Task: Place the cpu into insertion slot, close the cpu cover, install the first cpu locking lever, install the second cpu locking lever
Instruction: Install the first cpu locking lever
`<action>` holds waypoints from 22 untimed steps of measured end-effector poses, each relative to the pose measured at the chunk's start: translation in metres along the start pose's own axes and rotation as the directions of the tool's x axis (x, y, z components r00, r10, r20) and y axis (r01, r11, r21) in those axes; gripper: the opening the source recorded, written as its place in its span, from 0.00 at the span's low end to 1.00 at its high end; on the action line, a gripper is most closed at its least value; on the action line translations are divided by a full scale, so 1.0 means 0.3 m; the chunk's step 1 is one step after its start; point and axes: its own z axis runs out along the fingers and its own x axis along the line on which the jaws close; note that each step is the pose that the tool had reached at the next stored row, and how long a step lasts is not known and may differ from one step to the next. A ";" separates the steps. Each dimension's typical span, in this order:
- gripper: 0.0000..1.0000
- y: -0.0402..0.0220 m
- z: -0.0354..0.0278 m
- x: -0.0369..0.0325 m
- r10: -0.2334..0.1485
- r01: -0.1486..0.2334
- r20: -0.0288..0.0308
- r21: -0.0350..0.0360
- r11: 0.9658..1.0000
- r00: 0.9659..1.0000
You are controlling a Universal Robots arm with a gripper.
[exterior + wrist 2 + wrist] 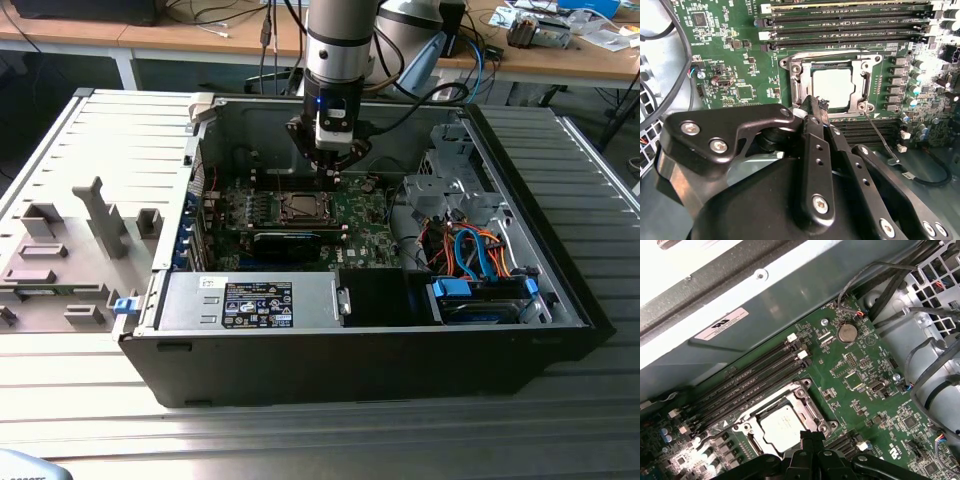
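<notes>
you see the black open computer case (pixel 300 370) with the green motherboard (pixel 365 225) lying flat inside. the black gripper (pixel 815 102) hangs at the edge of the small square insertion slot with silver rim (pixel 801 392), its fingers pressed together. the thin silver cpu cover frame (pixel 799 82) lies down over the slot, and the silver-grey square cpu (pixel 834 87) sits in its window.

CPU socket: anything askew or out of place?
The cpu sits square under the cpu cover, which lies flat. One thin lever sticks out past the cover's corner across the board, apparently unlatched.
</notes>
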 end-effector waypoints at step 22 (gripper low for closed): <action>0.11 0.000 0.000 0.000 -0.054 0.054 0.001 0.000 0.999 0.999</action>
